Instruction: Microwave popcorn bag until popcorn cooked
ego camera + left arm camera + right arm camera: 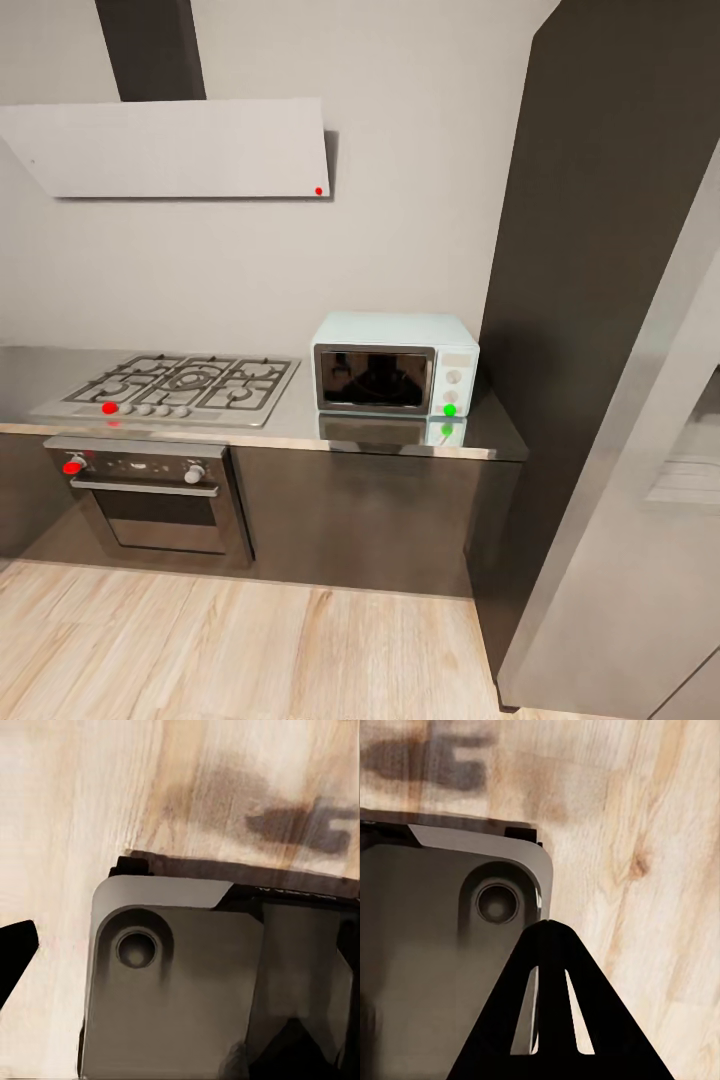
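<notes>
The pale mint-blue microwave (395,375) stands with its door closed on the right end of the grey glossy countertop (290,422), a green dot on its white panel. The popcorn bag is out of view. In the right wrist view my right gripper (551,926) hangs over the wood floor beside my grey base (435,945), its black fingers meeting in a point with nothing between them. One black fingertip (16,951) of my left gripper shows in the left wrist view, over the floor next to the base (172,982).
A gas hob (180,385) lies left of the microwave, with a built-in oven (150,495) below and a white slanted hood (170,148) above. A tall dark cabinet (600,250) and a grey panel (640,520) stand at the right. Light wood floor (200,650) lies in front.
</notes>
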Controlling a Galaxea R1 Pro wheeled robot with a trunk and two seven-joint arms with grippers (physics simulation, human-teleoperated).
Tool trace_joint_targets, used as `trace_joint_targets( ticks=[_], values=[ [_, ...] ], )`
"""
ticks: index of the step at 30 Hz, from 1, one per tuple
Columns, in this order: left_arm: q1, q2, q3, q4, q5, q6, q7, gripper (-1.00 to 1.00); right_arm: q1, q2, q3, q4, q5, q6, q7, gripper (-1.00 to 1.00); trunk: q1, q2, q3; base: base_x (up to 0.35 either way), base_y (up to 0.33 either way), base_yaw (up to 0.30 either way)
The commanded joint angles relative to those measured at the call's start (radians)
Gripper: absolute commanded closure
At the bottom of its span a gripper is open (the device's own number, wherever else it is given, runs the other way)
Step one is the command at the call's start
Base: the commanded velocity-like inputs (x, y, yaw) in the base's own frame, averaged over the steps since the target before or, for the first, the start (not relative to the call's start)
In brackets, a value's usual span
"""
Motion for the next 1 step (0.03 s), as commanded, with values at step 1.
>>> trace_joint_targets(
  ticks=[1],
  values=[
    [0.0, 0.01, -0.008, 0.001, 0.01, -0.001, -0.004, -1.0, -0.001, 0.0, -0.009, 0.002, 0.007, -0.005, 0.003, 1.0, 0.0, -0.001, -0.001, 0.0, 0.0, 0.0]
  ],
)
